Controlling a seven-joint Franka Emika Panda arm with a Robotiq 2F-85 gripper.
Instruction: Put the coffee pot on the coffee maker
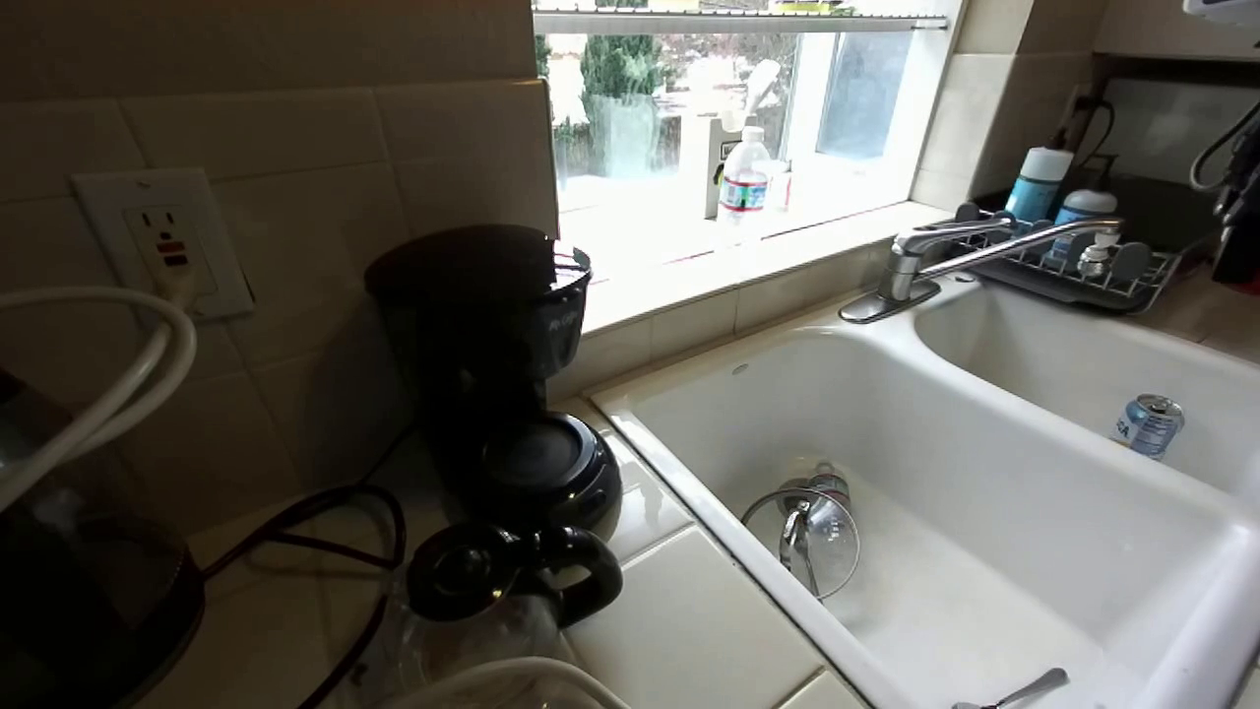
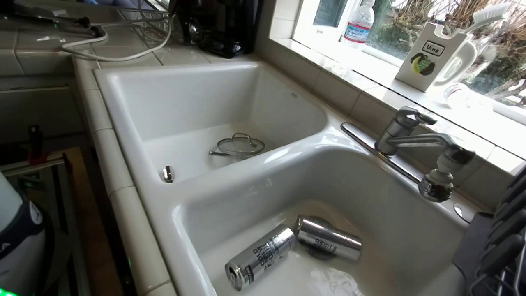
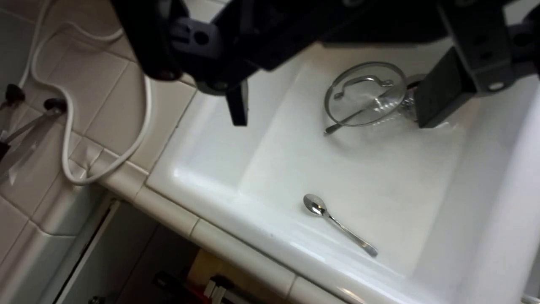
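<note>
The coffee pot (image 1: 463, 581), a clear-glass carafe with black lid and handle, stands on the tile counter in front of the coffee maker (image 1: 472, 325) in an exterior view. Its handle points toward the sink. The coffee maker stands by the wall, and its round base plate (image 1: 541, 458) is bare. In an exterior view the coffee maker (image 2: 232, 24) is dark at the back. My gripper (image 3: 332, 123) is open in the wrist view, with its fingers (image 3: 445, 93) wide apart and nothing between them, above the sink. Pot and machine are out of the wrist view.
The double sink (image 2: 181, 193) lies beside the counter. A glass lid (image 3: 365, 93) and a spoon (image 3: 341, 228) lie in its basin. Cans (image 2: 261, 257) lie in the neighbouring basin. A white cable (image 3: 67, 114) loops over the counter. The faucet (image 1: 901, 271) stands behind.
</note>
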